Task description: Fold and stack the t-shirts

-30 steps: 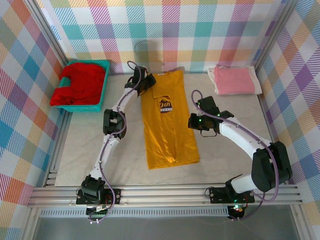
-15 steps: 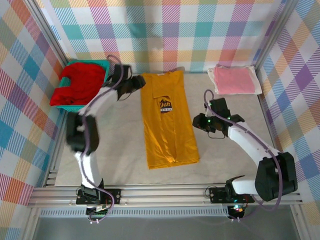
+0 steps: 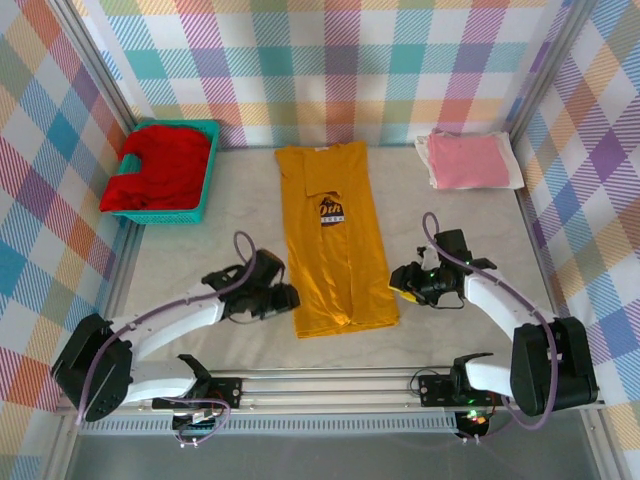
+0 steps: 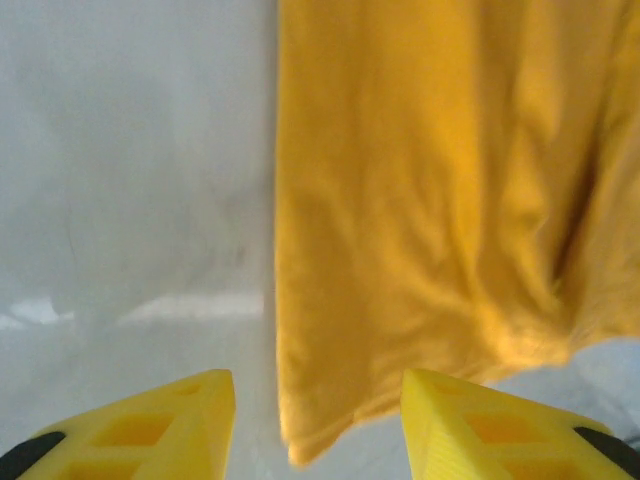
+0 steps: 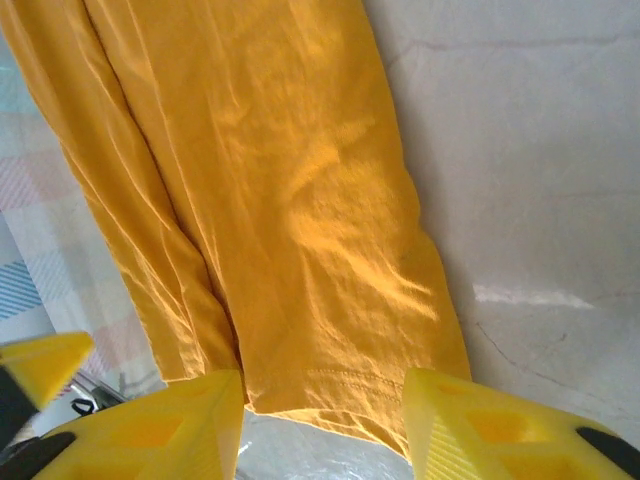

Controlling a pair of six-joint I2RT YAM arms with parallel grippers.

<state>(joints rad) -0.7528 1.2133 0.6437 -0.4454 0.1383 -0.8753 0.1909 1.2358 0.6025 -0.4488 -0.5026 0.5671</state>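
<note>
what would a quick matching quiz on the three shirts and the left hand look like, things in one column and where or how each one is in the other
Things
1. yellow shirt
2. pink shirt
3. red shirt
4. left hand

Places or states
a. in the teal basket, far left
b. folded, far right corner
c. open, by the yellow shirt's near left corner
d. laid out long in the middle of the table

Pairs: 1-d, 2-b, 3-a, 4-c

A mustard-yellow t-shirt (image 3: pixel 340 270) with a dark chest print (image 3: pixel 331 209) is recorded. A red t-shirt (image 3: pixel 160 170), pink t-shirt (image 3: pixel 465 160) and teal basket (image 3: pixel 160 215) are noted.
</note>
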